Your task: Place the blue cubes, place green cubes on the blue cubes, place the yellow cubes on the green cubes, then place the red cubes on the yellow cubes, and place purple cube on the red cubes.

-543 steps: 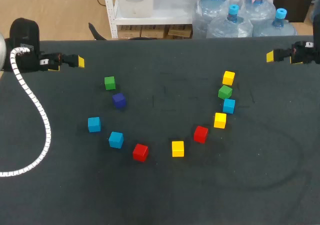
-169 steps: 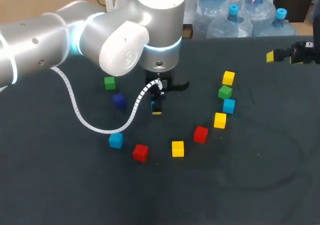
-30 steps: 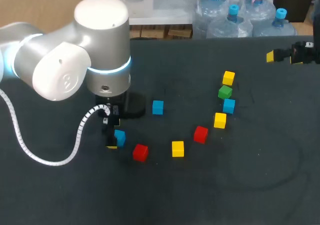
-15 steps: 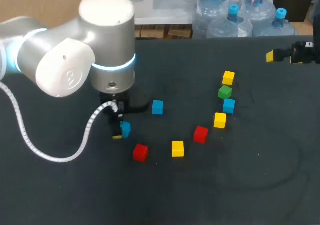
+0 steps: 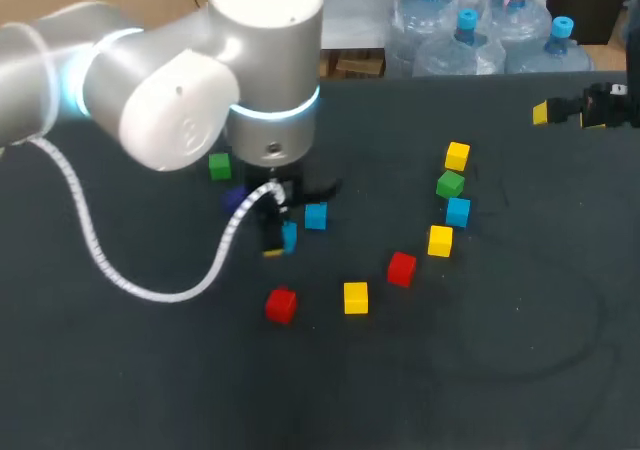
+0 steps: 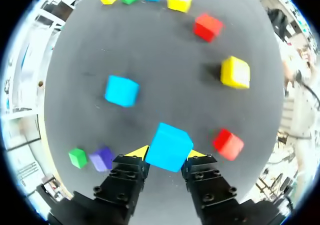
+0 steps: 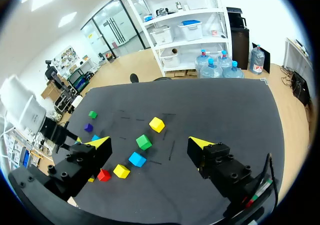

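Observation:
My left gripper (image 5: 278, 240) (image 6: 167, 153) is shut on a blue cube (image 5: 289, 235) (image 6: 169, 146), held just above the table. A second blue cube (image 5: 316, 216) (image 6: 121, 90) lies a little ahead of it. Behind the gripper sit a green cube (image 5: 220, 165) (image 6: 77, 157) and a purple cube (image 5: 235, 200) (image 6: 102, 158). Two red cubes (image 5: 281, 305) (image 5: 402, 268) and a yellow cube (image 5: 356, 297) lie nearer the front. At the right, yellow (image 5: 457, 156), green (image 5: 450, 183), blue (image 5: 458, 211) and yellow (image 5: 440, 240) cubes form a line. My right gripper (image 5: 545, 113) (image 7: 149, 143) hangs open, empty, at the far right.
The left arm's white cable (image 5: 150, 288) loops over the table's left part. Its bulky wrist (image 5: 262, 90) hides the table behind the held cube. The dark table (image 5: 500, 350) is bare at the front and right.
My left gripper closed on the blue cube, lifted it and carried it right and away from the front, close to the other blue cube. The right arm stayed still.

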Action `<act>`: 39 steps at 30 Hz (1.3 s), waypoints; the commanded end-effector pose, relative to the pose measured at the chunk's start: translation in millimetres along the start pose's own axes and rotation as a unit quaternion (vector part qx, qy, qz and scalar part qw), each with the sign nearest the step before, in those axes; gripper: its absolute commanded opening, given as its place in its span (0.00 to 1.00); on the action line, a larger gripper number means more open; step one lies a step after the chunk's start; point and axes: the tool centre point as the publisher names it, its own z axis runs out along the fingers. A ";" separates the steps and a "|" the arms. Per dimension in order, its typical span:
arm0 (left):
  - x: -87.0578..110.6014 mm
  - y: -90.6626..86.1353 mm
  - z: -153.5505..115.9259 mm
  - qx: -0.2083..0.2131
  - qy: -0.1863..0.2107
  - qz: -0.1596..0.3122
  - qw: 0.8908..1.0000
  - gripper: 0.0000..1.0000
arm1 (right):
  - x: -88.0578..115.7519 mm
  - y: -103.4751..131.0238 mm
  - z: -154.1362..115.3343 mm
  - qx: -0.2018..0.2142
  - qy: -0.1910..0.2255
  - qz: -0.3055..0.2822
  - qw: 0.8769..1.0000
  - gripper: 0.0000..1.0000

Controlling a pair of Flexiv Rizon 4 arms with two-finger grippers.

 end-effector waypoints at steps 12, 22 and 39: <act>-88.4 37.4 -16.2 -0.029 0.029 -0.045 0.998 0.00 | 0.3 0.7 0.1 0.002 0.000 0.000 1.000 1.00; -117.4 45.8 5.0 -0.011 0.051 -0.049 0.997 0.00 | 0.3 0.7 0.1 0.002 0.000 0.000 1.000 1.00; -100.1 52.8 18.3 0.012 0.046 -0.064 0.997 0.00 | 0.3 0.7 0.1 0.002 0.000 0.000 1.000 1.00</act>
